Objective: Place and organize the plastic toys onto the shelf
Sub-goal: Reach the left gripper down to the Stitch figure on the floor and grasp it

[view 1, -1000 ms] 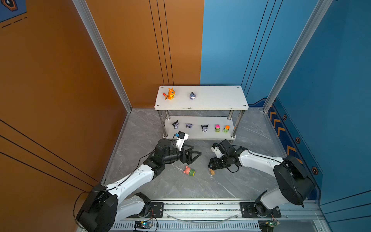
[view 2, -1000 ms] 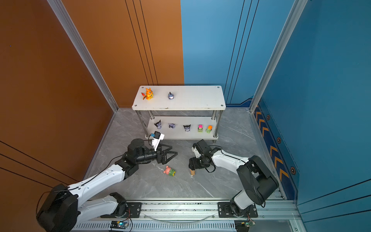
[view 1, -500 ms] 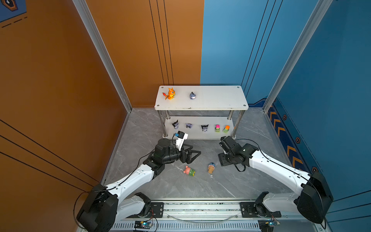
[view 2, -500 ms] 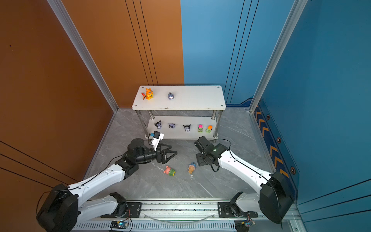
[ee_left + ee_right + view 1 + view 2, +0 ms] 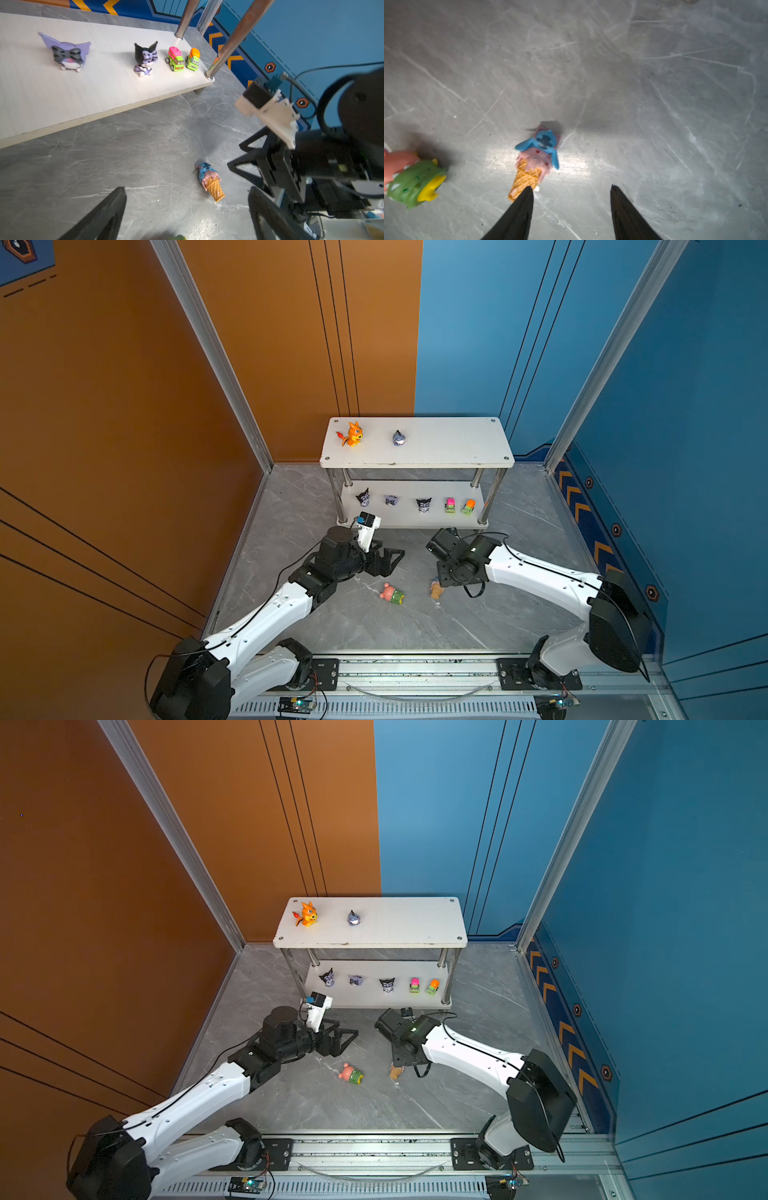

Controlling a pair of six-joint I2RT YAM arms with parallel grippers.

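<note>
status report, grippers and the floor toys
Left gripper open, empty. Right gripper open at cone toy, toy outside the jaws. Pink bear lying nearby, apart. Nothing in the way.

On the shelf (image 5: 457, 443), the top board lies bare from the grey-blue donkey (image 5: 399, 438) to its right edge. Its chrome legs (image 5: 493, 495) fence the lower board's corners. Between pink bear (image 5: 392, 594) and cone toy (image 5: 435, 591) the surface (image 5: 353, 626) is open.

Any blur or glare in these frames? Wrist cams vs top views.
Right wrist: cone toy and floor smeared by motion blur, bright glare patch on the floor beside the toy. Left wrist: cars sharp, right arm soft at the frame edge. Both top views: sharp, evenly lit, shelf crisp.
</note>
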